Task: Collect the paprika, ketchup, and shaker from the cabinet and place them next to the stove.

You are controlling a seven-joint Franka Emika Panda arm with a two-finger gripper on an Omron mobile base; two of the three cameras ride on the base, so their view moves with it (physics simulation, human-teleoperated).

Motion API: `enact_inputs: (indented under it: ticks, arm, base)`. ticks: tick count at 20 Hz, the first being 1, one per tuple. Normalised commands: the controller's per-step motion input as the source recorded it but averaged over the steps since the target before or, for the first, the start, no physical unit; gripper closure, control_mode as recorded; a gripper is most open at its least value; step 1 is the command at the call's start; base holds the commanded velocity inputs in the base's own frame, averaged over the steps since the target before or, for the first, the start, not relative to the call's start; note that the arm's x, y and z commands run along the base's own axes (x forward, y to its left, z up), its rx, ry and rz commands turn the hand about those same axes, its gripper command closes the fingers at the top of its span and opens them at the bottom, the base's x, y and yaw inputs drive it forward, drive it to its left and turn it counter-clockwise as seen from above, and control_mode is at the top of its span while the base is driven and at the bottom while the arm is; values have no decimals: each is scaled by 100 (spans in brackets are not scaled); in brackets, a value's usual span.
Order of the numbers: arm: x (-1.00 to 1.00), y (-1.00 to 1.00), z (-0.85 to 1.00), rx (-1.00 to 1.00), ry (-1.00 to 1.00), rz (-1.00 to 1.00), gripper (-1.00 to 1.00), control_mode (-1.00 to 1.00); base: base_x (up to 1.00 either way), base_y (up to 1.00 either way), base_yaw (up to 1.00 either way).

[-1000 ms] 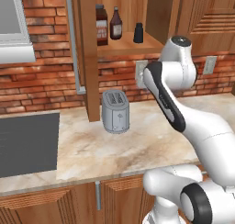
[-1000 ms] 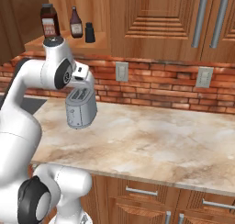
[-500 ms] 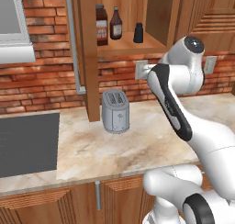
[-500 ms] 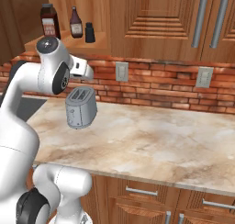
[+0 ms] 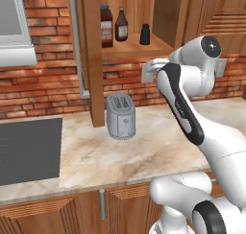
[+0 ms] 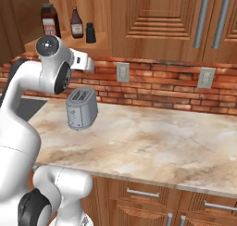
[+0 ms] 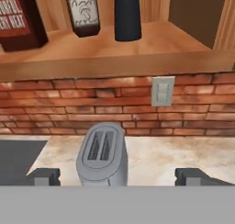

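Stove (image 5: 29, 149) cooktop is sitting at far left, flush against the marble counter (image 5: 158, 146). On the open cabinet (image 5: 93, 60) shelf, 3 items are standing upright in a row, left to right: paprika (image 5: 106, 26), ketchup (image 5: 121, 25) just beside it, then shaker (image 5: 145, 34) a bit apart from the ketchup. All 3 are resting on the shelf, nothing touching them. Silver toaster (image 5: 121, 116) is sitting on the counter below the shelf, near the brick wall (image 5: 43, 89). In the hand view the gripper (image 7: 124, 176) is showing both fingertips (image 7: 45, 176) spread wide at the bottom edge, pinching nothing, with the toaster between them farther off. Gripper is hanging around shelf level, looking down past the shelf front, well apart from the jars. A wall outlet (image 7: 162, 92) is sitting on the brick right of the toaster.
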Motion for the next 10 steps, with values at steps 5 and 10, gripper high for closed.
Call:
enact_inputs:
  ticks: [5,10]
  arm:
    - [26,3,29,4,-13,3,-100,-100]
    - [23,29,34,5,-20,5,-100,-100]
  base:
    - [0,0,0]
    - [0,0,0]
